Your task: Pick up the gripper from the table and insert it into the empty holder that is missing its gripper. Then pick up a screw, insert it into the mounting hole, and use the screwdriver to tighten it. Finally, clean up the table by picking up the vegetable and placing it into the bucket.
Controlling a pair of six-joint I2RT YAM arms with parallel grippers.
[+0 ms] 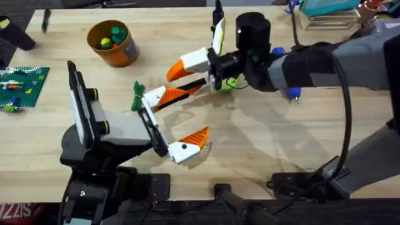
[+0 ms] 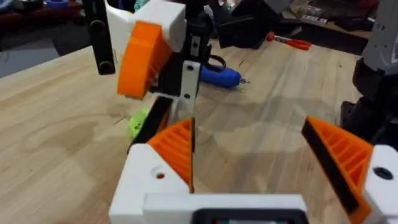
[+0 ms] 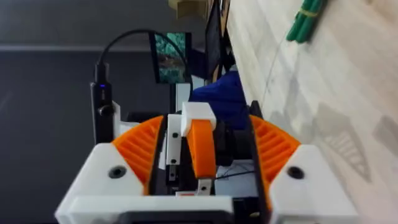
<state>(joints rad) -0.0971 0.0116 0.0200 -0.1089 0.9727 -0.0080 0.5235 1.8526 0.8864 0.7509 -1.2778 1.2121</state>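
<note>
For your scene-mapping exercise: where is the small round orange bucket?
In the overhead view, the small round orange bucket stands at the table's far left, beyond the left gripper.

Bucket (image 1: 114, 42): orange, round, upright at the far left of the tabletop. Vegetable (image 1: 137, 97): dark green, leafy, lying flat, nearer than the bucket and to its right. Screwdriver (image 2: 219, 76): blue handle, metal tip, lying flat well right of the bucket.

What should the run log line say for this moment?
left claw: open, above table | right claw: close beside left claw | vegetable: on table, outside bucket | screwdriver: lying on table | cleanup: not done
</note>
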